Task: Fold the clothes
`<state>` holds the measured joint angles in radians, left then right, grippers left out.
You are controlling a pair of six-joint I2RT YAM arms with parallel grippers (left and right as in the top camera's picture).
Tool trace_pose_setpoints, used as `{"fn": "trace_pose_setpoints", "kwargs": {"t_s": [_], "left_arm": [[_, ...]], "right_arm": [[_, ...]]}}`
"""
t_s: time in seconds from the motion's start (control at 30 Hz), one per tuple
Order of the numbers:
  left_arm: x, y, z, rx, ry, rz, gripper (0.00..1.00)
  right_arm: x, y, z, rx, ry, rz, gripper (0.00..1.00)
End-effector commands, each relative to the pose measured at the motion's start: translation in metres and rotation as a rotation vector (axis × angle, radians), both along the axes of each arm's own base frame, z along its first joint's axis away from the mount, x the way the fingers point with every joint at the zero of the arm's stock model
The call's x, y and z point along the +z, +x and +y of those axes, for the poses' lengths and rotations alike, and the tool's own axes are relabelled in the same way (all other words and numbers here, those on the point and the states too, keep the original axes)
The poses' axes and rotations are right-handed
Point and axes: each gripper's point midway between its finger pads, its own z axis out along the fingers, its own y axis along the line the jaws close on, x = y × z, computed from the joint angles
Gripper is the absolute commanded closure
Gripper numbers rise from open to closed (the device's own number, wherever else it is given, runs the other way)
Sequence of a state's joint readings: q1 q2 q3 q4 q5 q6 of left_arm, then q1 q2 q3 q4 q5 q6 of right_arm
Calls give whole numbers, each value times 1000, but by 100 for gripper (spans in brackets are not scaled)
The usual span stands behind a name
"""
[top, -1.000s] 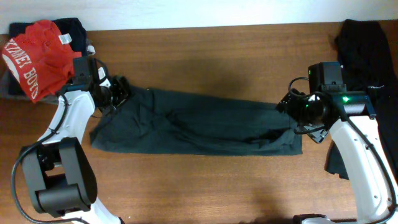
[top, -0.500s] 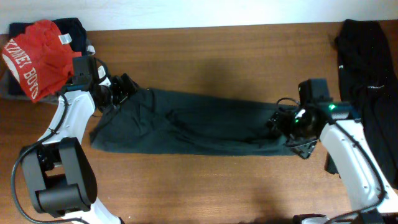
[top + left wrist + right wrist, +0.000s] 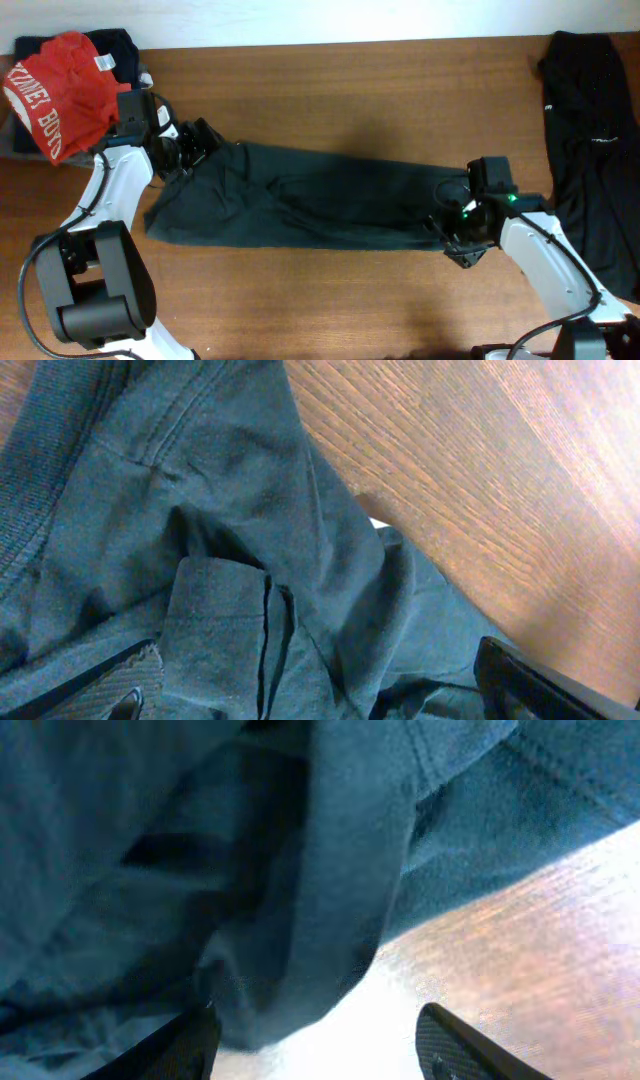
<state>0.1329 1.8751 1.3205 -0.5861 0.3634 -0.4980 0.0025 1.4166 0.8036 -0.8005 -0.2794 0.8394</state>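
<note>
The dark grey-green shirt [image 3: 320,200] lies across the middle of the surface [image 3: 330,90] as a long band, seemingly folded lengthwise only, the left tool [image 3: 198,140] and right tool [image 3: 447,222] both spread at its ends, while the red shirt [image 3: 60,85] lies folded on a pile at the left edge and the black garment [image 3: 590,110] lies at the right edge

White block lettering is printed on the red shirt [image 3: 60,90] at the far left end of the bench [image 3: 400,80]. It is creased and cut off by folds, so only "BOY" and a less clear word before it can be made out, and that with doubt. A white neck label [image 3: 103,63] on this shirt and small white marks on the black garment [image 3: 590,120] at the right are too small to be read.
</note>
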Motion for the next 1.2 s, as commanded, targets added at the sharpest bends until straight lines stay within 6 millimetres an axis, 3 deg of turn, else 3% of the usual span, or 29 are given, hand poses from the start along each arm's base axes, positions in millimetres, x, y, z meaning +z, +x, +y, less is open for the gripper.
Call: {"fn": "trace_pose_setpoints", "kwargs": {"t_s": [0.0,0.23,0.47,0.53,0.9,1.1,1.17], "left_arm": [[4,5,-1,-1,-2,-11,1],[3,5,0,1,5,-9,1],[2,5,3,9,21,-7,1],[2,5,4,9,21,-7,1],[2,4,3,9,21,-4,1],[1,4,5,12,29,-3,1],[1,3,4,12,27,1,1]], "right_arm": [[-9,0,0,-23,5,-13,35],[-4,24,-1,-35,5,-114,46],[-3,30,-2,-36,-1,-136,89],[-5,31,-12,-51,-54,-141,96],[13,83,-34,-100,-173,-364,96],[-5,85,-43,-115,-226,-329,96],[-11,89,-43,-115,-227,-329,88]]}}
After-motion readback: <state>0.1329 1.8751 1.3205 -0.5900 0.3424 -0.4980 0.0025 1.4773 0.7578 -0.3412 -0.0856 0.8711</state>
